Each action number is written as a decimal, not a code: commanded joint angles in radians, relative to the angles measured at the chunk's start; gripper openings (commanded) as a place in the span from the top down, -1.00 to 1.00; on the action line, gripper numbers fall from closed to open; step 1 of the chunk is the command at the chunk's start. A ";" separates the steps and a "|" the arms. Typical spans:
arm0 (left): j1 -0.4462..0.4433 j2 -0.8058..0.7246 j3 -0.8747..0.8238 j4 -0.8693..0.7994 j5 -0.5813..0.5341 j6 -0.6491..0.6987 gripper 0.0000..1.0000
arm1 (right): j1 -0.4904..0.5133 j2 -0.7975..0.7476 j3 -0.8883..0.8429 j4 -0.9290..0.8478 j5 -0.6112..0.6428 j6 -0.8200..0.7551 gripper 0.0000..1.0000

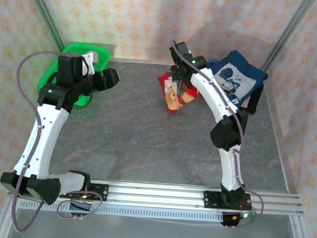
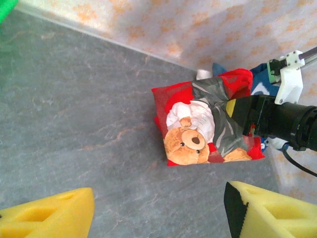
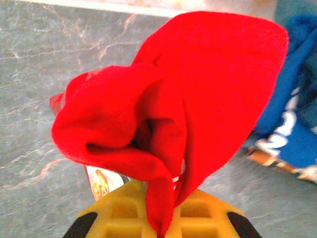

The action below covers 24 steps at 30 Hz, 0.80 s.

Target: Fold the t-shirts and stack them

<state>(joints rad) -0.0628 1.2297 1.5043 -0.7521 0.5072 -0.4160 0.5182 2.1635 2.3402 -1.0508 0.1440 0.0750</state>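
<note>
The bright red t-shirt (image 1: 175, 96) with the brown teddy-bear print (image 2: 188, 144) hangs above the back middle of the table, partly folded. My right gripper (image 1: 179, 76) is shut on a bunched fold of its red cloth (image 3: 168, 124), which rises between the yellow fingers (image 3: 119, 210). The navy t-shirt (image 1: 236, 76) with white cartoon print lies just right of it, near the back wall. My left gripper (image 1: 113, 78) hangs open over bare table at the back left, its yellow pads (image 2: 49, 215) wide apart and nothing between them.
A green plastic basket (image 1: 64, 66) stands at the back left, under the left arm. Patterned walls close in the back and sides. The grey table (image 1: 135, 144) stretches bare between the arms down to the metal rail at the front.
</note>
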 commanded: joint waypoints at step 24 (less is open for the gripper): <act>-0.052 0.207 0.680 -0.031 -0.040 0.068 -1.00 | -0.292 -0.122 0.309 -0.001 -0.205 0.046 1.00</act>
<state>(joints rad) -0.0940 1.4403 2.1624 -0.7597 0.4858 -0.3813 0.2562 2.1361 2.6091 -1.1198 0.0029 0.0540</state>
